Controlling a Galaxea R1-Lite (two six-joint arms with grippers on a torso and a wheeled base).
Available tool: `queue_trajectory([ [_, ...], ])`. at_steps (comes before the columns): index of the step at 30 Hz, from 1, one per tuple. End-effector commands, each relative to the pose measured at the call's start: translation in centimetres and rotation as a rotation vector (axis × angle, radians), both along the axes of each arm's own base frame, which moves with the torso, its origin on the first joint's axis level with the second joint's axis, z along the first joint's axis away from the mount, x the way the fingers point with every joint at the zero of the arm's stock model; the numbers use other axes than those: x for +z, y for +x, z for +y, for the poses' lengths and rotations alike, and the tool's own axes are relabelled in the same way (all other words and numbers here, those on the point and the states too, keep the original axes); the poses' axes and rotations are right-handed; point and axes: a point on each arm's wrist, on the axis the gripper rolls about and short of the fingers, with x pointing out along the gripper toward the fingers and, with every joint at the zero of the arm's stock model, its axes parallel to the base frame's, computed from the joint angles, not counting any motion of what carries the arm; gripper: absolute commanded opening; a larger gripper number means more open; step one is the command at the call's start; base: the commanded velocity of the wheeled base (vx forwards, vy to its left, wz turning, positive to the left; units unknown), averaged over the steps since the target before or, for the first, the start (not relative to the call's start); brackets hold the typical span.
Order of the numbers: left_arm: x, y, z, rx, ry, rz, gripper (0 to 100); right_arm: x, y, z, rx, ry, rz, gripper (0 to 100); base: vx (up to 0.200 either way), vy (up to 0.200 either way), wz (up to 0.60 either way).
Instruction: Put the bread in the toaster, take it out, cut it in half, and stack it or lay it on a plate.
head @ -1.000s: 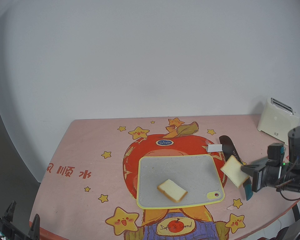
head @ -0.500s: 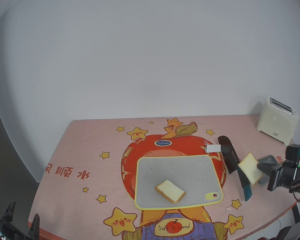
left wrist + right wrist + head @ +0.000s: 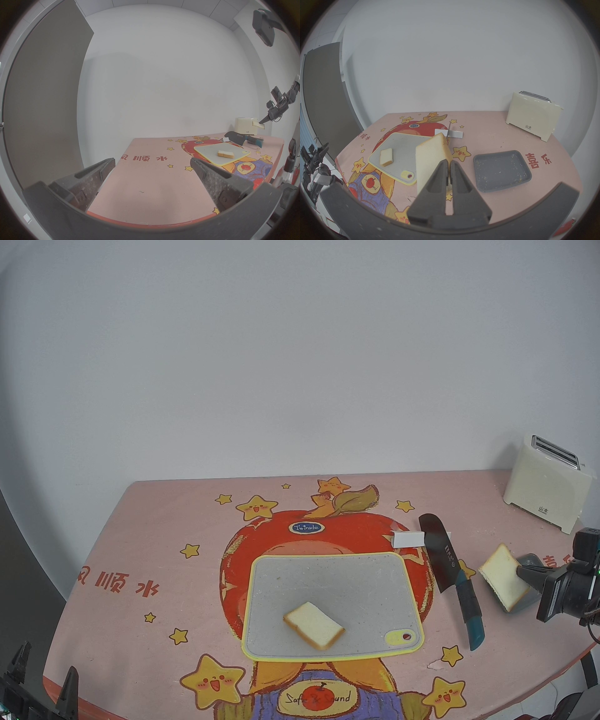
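My right gripper (image 3: 524, 573) is shut on a half slice of bread (image 3: 502, 576), holding it tilted on edge above the near-left part of the grey plate (image 3: 532, 560), right of the knife (image 3: 454, 574). From the right wrist, the bread (image 3: 429, 164) stands up from the gripper (image 3: 449, 163), with the plate (image 3: 502, 170) beside it. The other half slice (image 3: 314, 625) lies flat on the cutting board (image 3: 350, 580). The cream toaster (image 3: 549, 484) stands at the table's far right. My left gripper (image 3: 44, 677) hangs open off the table's near-left corner, and its own view shows the gripper (image 3: 152, 161) holding nothing.
A small white card (image 3: 408, 539) lies by the knife's black blade. Crumbs dot the plate. The pink table's left third (image 3: 156, 565) holds nothing. The table's rim (image 3: 550, 671) runs close under my right arm.
The head camera has shifted, sliding the whole scene left. My right gripper carried the bread half rightward, from the board's right edge over the knife to the plate.
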Motion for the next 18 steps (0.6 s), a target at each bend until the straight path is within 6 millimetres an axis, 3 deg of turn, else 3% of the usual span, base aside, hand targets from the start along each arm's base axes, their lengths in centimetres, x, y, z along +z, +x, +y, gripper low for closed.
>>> queue_trajectory([
  [1,-0.5,0.0,0.0,0.004,-0.001,0.005,100,-0.1,0.1,0.0,-0.001,-0.003,0.005,0,0.000,-0.200,0.00],
  [4,-0.5,0.0,0.0,0.006,-0.001,0.005,100,-0.2,0.2,-0.2,-0.024,-0.008,0.011,0,0.000,0.000,0.00],
  [10,-0.5,0.0,0.0,0.006,-0.001,0.005,100,-0.5,0.8,-0.7,-0.074,-0.018,0.029,0,0.000,-0.200,0.00],
  [13,-0.5,0.0,0.0,0.006,-0.001,0.005,100,-1.1,1.4,-1.0,-0.111,-0.033,0.058,0,0.000,0.000,0.00],
  [16,-0.5,0.0,0.0,0.006,-0.001,0.005,100,-1.8,1.9,-1.3,-0.136,-0.052,0.094,0,0.000,-0.200,0.00],
  [18,-0.5,0.0,0.0,0.006,-0.003,0.006,100,-2.0,2.0,-1.5,-0.139,-0.067,0.101,0,0.000,0.000,0.00],
])
